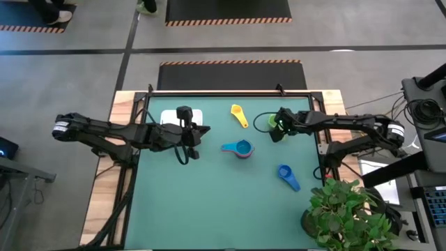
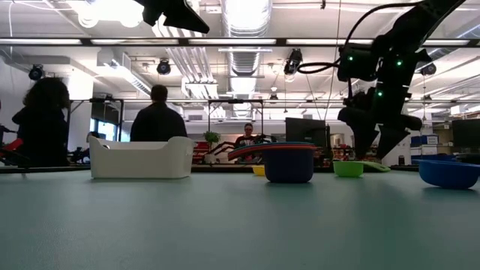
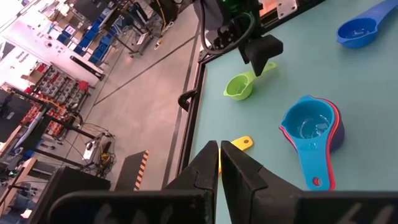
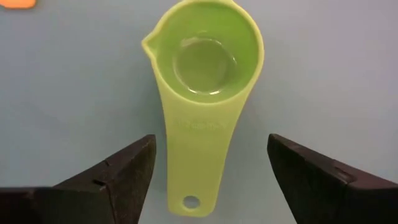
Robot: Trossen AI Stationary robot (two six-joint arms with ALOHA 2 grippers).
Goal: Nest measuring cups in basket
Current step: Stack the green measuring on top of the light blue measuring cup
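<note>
The green cup (image 4: 208, 74) rests upright on the table near the far right; its handle (image 4: 196, 168) runs between the fingers of my open right gripper (image 4: 211, 177) without touching them. That gripper (image 1: 279, 127) points down over the cup (image 1: 265, 122). My left gripper (image 1: 206, 130) is shut on nothing and raised beside the white basket (image 1: 181, 117). A nested stack with the light blue cup on top (image 1: 239, 148) stands mid-table. The yellow cup (image 1: 239, 115) and dark blue cup (image 1: 287, 176) lie apart. I see no other cups.
A potted plant (image 1: 348, 213) stands at the table's near right corner. The table's far edge has a dark rail (image 1: 230, 91). People (image 2: 157, 112) stand in the room beyond the table. Bare mat lies across the near half (image 1: 209, 209).
</note>
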